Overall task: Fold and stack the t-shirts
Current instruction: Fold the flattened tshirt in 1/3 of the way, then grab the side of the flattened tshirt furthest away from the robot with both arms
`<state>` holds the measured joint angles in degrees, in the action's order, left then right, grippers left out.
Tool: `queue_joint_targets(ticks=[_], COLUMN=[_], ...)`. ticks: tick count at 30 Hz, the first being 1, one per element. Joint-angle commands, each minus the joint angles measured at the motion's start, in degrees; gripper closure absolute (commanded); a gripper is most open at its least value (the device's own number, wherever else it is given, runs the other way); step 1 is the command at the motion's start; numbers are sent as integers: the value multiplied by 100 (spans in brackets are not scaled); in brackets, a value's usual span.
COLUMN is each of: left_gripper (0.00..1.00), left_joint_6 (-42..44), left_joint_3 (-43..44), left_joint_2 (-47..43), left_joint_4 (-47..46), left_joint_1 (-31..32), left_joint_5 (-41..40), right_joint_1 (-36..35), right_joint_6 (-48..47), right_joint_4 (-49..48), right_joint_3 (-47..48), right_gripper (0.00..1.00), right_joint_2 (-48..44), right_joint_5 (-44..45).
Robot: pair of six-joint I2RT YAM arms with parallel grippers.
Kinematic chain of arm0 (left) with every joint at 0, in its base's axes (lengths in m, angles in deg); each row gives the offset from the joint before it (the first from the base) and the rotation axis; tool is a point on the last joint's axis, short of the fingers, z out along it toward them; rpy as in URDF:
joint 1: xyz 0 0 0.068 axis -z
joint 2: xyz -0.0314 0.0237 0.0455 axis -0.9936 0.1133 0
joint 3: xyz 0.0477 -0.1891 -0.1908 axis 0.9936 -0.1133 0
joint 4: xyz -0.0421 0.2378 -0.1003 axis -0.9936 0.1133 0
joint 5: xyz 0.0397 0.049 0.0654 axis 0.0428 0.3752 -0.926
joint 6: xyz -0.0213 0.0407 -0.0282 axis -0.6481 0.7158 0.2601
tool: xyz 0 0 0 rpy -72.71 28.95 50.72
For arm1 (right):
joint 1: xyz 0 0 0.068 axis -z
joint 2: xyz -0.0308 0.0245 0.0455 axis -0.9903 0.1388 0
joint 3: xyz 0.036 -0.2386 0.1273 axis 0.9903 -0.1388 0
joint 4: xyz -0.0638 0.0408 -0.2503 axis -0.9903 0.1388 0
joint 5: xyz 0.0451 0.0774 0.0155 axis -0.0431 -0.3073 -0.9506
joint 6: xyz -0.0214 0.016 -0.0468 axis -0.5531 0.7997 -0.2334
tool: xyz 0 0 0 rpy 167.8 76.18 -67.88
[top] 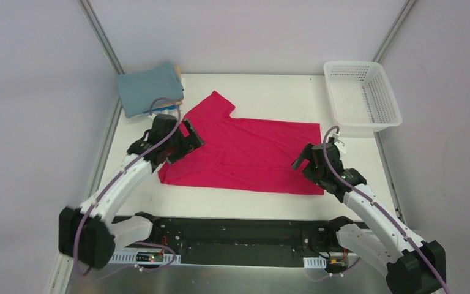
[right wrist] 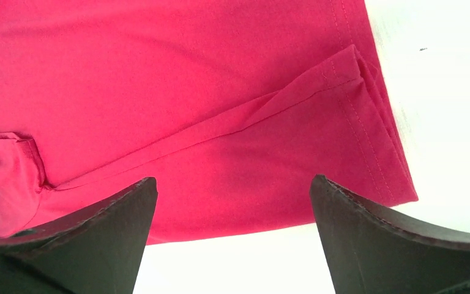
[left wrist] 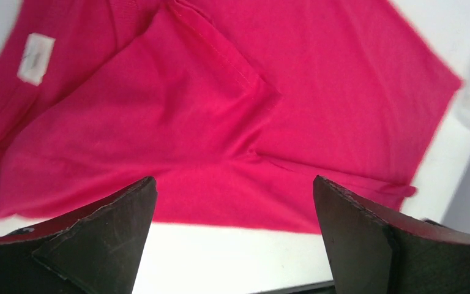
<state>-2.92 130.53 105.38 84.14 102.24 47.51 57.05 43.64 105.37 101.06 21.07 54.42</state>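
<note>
A bright crimson-pink t-shirt lies spread on the white table, one sleeve pointing to the back left. Its long near edge is folded over. My left gripper hovers open over the shirt's left end. In the left wrist view the gripper shows a wide gap over the shirt, its hem and bare table. My right gripper stands open at the shirt's near right corner. The right wrist view has this gripper above the hem of the shirt, holding nothing. Folded t-shirts, teal-grey on top, sit stacked at the back left.
A white mesh basket stands at the back right corner. Grey walls and metal posts close in the table on three sides. A white label shows inside the shirt's neck area. The black base rail runs along the near edge.
</note>
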Motion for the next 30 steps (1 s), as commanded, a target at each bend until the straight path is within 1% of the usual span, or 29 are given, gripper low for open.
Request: queue_joint_targets(ticks=[1,3,5,9,14,19,22,25,30], left_gripper=[1,1,1,1,1,1,1,1,1], left_joint_6=[387,387,356,249,-164,-460,-512,-500,-574], left_joint_3=[284,341,235,-367,-1230,-1916,-2129,-2162,-2138], left_joint_2=[1522,1955,2154,2083,1563,676,219,-46,-582], left_joint_4=[-540,-548,-552,-561,-560,-530,-437,-213,171], left_joint_1=[51,51,51,52,52,51,60,59,59], left_joint_5=[229,89,-39,-329,-274,-113,132,77,228], right_joint_1=[35,44,58,84,89,92,91,95,89], right_joint_6=[-50,-25,-25,22,98,217,308,361,468], right_joint_4=[-235,-375,-481,-550,-641,-631,-599,-445,168], right_joint_3=[0,-25,-23,-30,-218,-478,-729,-909,-979], right_gripper=[1,1,1,1,1,1,1,1,1], right_joint_2=[105,245,408,747,1000,1029,924,766,246], right_joint_5=[51,19,21,-35,-127,-327,-475,-635,-738])
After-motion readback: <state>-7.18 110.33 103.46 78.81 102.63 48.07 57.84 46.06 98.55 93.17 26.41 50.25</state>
